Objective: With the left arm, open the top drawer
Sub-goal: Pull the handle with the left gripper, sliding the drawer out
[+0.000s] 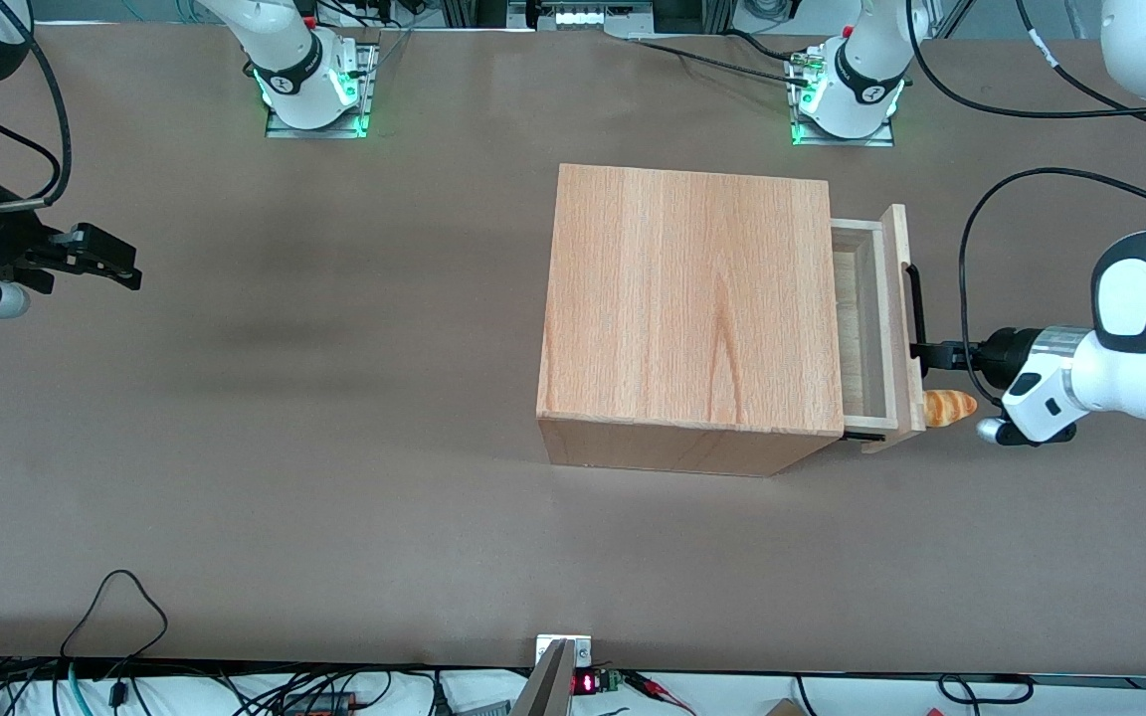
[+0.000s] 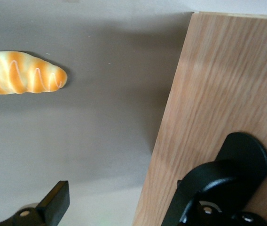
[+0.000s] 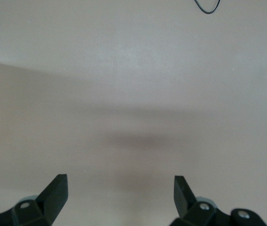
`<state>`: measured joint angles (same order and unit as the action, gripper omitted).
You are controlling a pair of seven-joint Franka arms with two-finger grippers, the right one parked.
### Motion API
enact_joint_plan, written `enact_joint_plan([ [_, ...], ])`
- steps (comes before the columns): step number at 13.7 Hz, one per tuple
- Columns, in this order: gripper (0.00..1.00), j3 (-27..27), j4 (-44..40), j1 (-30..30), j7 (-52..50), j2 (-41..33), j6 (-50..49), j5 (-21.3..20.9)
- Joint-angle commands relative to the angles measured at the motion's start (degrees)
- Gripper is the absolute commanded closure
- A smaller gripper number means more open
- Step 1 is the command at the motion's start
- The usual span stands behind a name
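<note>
The top drawer [image 1: 876, 328] is seen partly pulled out of the cabinet [image 1: 689, 303]; its black handle [image 1: 916, 318] is right by the gripper [image 1: 929, 350], fingers [image 2: 215, 188] wide open, with a croissant [image 1: 948, 406] just beside on the counter [image 1: 334, 447].

Top drawer [image 1: 871, 328] partly out; pincer [image 1: 921, 350] at its handle [image 1: 916, 316].

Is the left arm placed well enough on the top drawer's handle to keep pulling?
Probably yes: the gripper sits at the black handle of the partly open top drawer, with bare table beside the bread.
</note>
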<state>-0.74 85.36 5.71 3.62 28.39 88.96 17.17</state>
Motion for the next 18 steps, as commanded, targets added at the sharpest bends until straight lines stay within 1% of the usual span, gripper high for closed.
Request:
enact_joint_plan([
  [1,0.0,0.2,-2.2,1.0,0.2,1.8,2.2,0.8],
  [8,0.0,0.1,-3.8,5.5,0.5,2.9,2.1,0.7],
  [14,0.0,0.2,-3.9,7.6,1.1,2.7,2.0,0.5],
  [18,0.0,0.2,-5.1,7.7,1.1,3.0,2.1,0.5],
])
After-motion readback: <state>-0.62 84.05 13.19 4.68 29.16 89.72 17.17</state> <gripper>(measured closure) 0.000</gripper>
